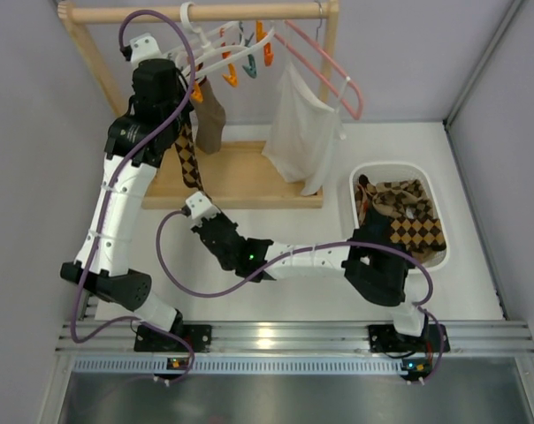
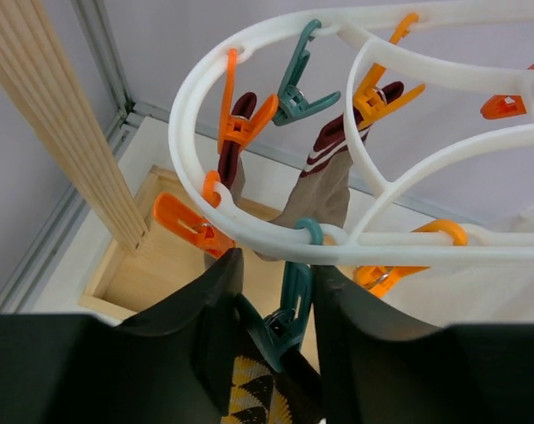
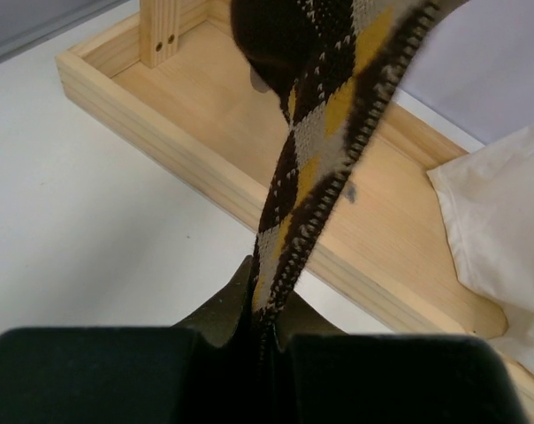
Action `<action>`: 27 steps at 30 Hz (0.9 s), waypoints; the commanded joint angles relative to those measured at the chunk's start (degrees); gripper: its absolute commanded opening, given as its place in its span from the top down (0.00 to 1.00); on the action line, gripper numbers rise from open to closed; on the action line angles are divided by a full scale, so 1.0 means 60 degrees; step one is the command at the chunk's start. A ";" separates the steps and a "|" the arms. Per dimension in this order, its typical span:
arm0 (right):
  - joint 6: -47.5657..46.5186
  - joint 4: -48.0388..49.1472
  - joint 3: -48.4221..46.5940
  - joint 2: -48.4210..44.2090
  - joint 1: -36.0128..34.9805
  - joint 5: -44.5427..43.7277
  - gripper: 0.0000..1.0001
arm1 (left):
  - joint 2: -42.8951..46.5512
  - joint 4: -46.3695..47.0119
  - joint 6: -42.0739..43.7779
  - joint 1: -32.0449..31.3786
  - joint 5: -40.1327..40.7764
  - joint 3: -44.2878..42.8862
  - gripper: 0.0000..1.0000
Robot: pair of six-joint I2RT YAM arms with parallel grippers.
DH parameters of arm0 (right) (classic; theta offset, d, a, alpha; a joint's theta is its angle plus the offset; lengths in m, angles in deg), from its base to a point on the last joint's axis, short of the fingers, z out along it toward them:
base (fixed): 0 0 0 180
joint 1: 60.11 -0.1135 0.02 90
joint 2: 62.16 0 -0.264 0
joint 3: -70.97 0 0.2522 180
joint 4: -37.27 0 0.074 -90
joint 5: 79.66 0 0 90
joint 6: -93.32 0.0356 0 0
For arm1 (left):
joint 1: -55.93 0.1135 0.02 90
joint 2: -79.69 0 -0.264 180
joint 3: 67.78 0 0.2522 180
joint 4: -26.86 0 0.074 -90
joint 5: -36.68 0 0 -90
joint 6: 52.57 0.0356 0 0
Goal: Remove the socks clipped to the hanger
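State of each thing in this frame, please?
hanger: hanging, socks clipped to it.
teal pin: clamped on argyle sock, between left gripper fingers.
argyle sock: pulled taut, top pinned, bottom pinched.
brown sock: held by orange pin, hanging loose.
left gripper: straddling teal pin; contact unclear.
right gripper: shut on argyle sock.
white cloth: hanging on pink hanger.
basket: holding loose socks.

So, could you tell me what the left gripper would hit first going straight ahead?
The left gripper would first meet the teal clothespin between its jaws, holding the argyle sock; the hanger looks just beyond.
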State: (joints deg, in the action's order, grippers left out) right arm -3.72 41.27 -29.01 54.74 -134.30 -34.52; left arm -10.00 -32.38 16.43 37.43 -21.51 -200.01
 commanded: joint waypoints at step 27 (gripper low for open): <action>0.2988 -0.4798 0.5667 -0.8316 0.0206 -0.0300 1.00 | 0.3139 0.0298 -0.1276 -0.0007 -0.1157 0.3073 0.02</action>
State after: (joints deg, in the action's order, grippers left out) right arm 7.71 25.43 3.43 10.96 -134.22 -33.58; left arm 2.59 -31.30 11.32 37.23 -28.27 -186.20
